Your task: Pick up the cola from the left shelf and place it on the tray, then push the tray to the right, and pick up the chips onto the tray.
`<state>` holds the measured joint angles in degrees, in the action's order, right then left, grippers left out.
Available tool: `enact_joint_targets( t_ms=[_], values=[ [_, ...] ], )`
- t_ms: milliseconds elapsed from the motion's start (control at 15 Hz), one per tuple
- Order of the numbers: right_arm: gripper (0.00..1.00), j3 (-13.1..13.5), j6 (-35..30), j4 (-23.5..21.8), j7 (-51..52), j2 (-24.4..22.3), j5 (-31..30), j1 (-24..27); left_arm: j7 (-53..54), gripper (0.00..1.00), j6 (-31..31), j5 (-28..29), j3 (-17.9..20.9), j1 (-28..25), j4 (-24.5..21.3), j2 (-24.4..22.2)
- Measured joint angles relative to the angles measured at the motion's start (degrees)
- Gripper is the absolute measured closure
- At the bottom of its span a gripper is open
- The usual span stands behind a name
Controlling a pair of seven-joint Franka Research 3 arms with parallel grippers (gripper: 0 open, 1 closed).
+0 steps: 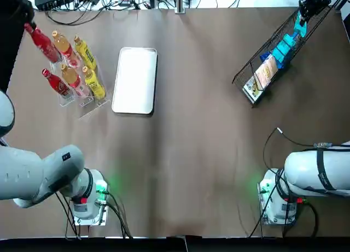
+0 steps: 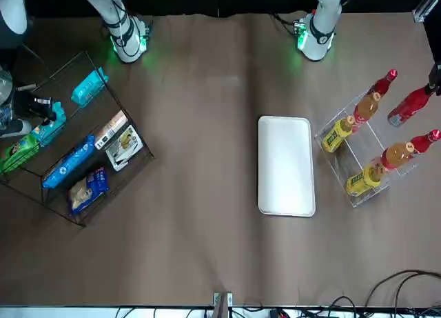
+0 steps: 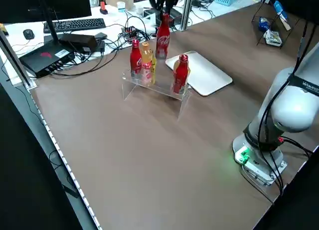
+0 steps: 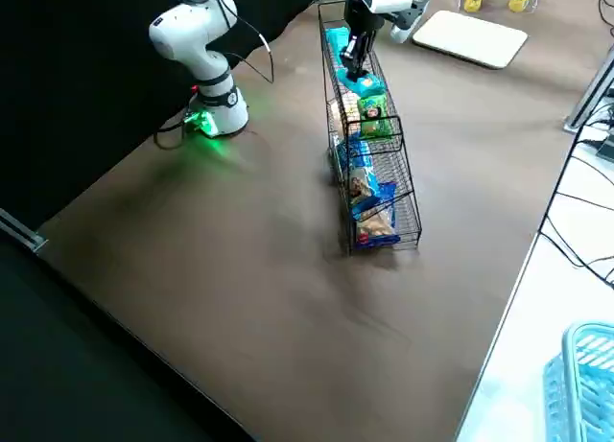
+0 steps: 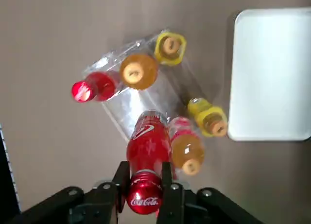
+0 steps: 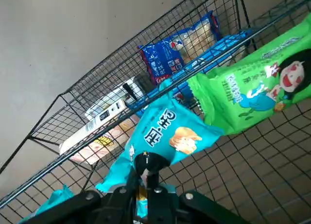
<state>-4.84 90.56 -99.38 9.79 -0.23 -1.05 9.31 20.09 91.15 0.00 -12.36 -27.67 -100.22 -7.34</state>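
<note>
Brown matte tabletop (image 1: 191,153), seen from overhead: a flat white tray (image 1: 135,81) with rounded corners lies left of centre toward the far edge, its long axis running near to far. Just beside it, nearer the left edge, stands a clear acrylic shelf (image 1: 90,107) of bottles. The red cola (image 1: 44,44) is at that shelf's left side. A black wire rack (image 1: 252,60) of glossy snack bags slants across the far-right corner.

Front view: the cola shows at the shelf's side away from the tray.

Left side view: the cola's slim, glossy body is upright, long axis vertical, cap uppermost, held up above the shelf.

Right side view: the rack is narrow and tall, its bags stacked in tiers.

Left wrist view: the left gripper (image 5: 144,180) is clamped on the cola's neck just under the cap, and the bottle hangs over the shelf.

Right wrist view: the right gripper (image 6: 146,185) is pinched onto a corner of a teal chips bag (image 6: 165,136) in the rack, with a green bag (image 6: 252,93) beside it.
</note>
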Motion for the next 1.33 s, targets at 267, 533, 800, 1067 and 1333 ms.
enact_joint_targets(
  t_ms=[267, 533, 800, 1067, 1333],
  values=[
    [0.91, -0.04, -1.32, 0.55, 0.00, 0.02, -0.07, -0.01, -12.94, 0.69, -0.42, -0.05, -8.02, 0.72, 2.98, 4.52],
    [0.91, -0.51, -4.18, 3.76, 0.00, -0.07, -0.07, -0.15, -19.71, 0.69, 3.88, -0.05, -11.67, 5.10, 2.95, 11.20],
    [0.91, -1.00, -4.66, 7.45, -0.53, -0.59, 0.16, -0.64, -25.70, 0.69, 8.78, -0.04, -11.73, 11.29, 2.96, 16.88],
    [0.92, -1.23, -4.65, 9.11, -7.36, -0.61, 0.26, -5.29, -32.77, 0.69, 13.47, -0.04, -11.80, 19.18, 2.42, 21.33],
    [0.93, -1.30, -4.68, 9.10, -12.38, -0.31, 0.40, -10.52, -36.66, 0.69, 22.11, -0.02, -11.81, 22.66, -2.11, 24.09]
  ],
)
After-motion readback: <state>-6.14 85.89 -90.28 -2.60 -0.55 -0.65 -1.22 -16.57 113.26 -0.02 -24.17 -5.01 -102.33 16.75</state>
